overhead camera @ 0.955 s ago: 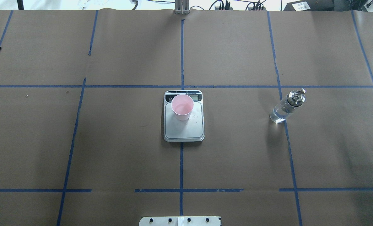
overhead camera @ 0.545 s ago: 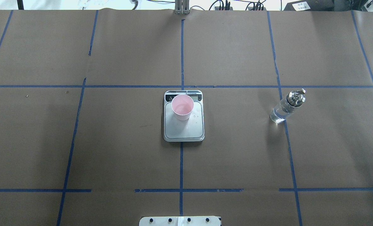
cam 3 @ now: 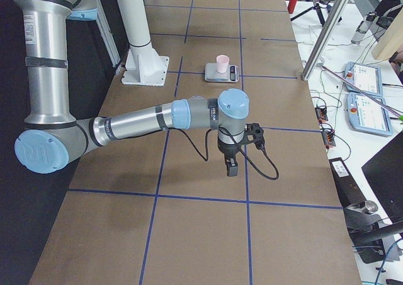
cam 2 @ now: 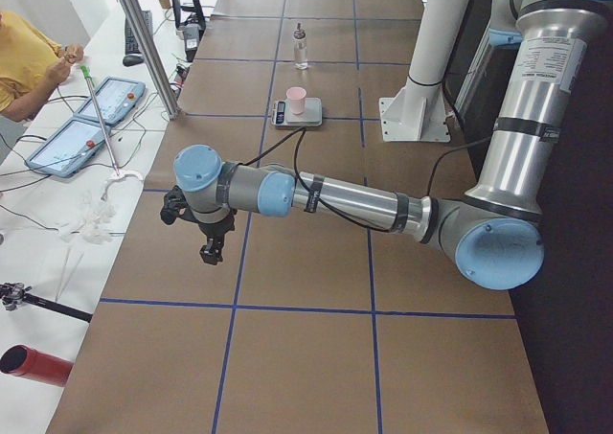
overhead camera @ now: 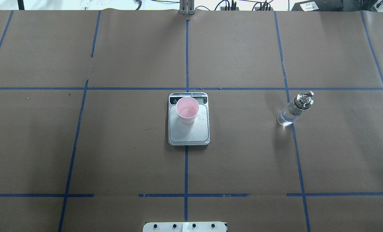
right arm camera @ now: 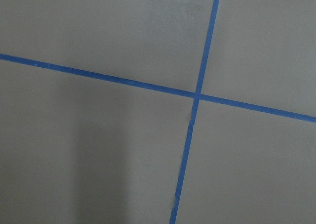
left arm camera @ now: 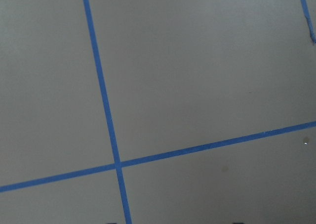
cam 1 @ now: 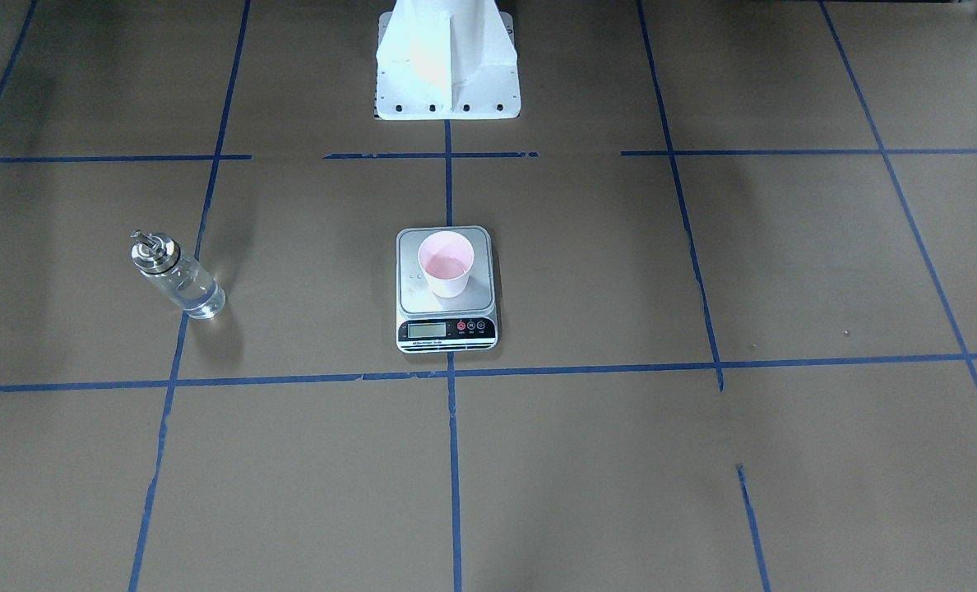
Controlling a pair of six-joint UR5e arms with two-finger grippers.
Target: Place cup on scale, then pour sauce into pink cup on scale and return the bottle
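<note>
The pink cup (overhead camera: pixel 187 109) stands upright on the far part of the scale (overhead camera: pixel 189 133) at the table's middle, with a little clear liquid in it (cam 1: pixel 446 263). A few droplets lie on the scale's platform (cam 1: pixel 410 284). The glass bottle (overhead camera: pixel 294 109) stands upright on the robot's right, apart from the scale, part full of clear sauce (cam 1: pixel 180 279). My left gripper (cam 2: pixel 213 252) hangs over bare table far to the robot's left. My right gripper (cam 3: pixel 230 168) hangs over bare table far to the right. The left one is open; I cannot tell whether the right one is open or shut. Both wrist views show only taped paper.
Brown paper with blue tape lines covers the table. The robot's white base (cam 1: pixel 447 66) stands at the near edge behind the scale. An operator (cam 2: pixel 29 56) and control tablets (cam 2: pixel 91 118) are beside the table's far side. A metal post (cam 3: pixel 321 43) stands there too.
The dark gripper parts seen at the overhead view's left and right edges one second ago have moved out of it. Cup, scale and bottle have not moved.
</note>
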